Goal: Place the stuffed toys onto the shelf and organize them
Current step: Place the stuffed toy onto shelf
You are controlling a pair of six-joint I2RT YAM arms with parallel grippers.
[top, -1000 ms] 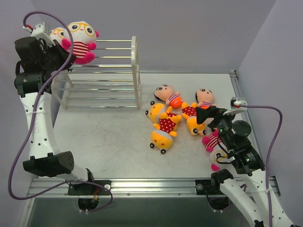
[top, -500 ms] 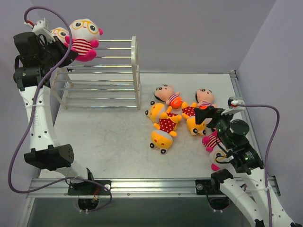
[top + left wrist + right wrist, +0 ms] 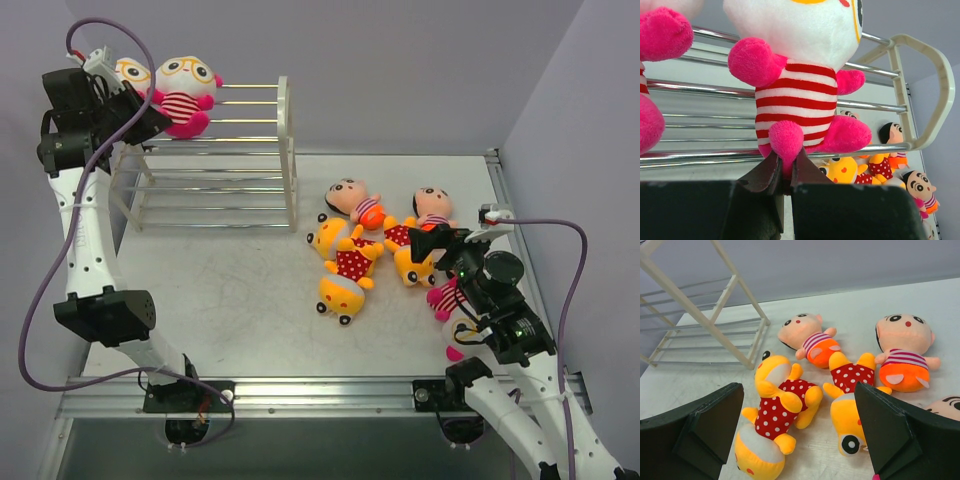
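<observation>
The left gripper [image 3: 785, 172] is clamped on one foot of a pink doll [image 3: 797, 95], which is seated just above it on the shelf [image 3: 922, 70]. The right gripper [image 3: 797, 422] is spread wide, and yellow dolls [image 3: 780, 405] are seen just ahead, between its fingers.

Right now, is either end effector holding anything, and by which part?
Left end effector pinches the white-faced, red-striped pink plush doll by one foot; right end effector holds nothing.

No readable text, label, brand or number shows in any view.
</observation>
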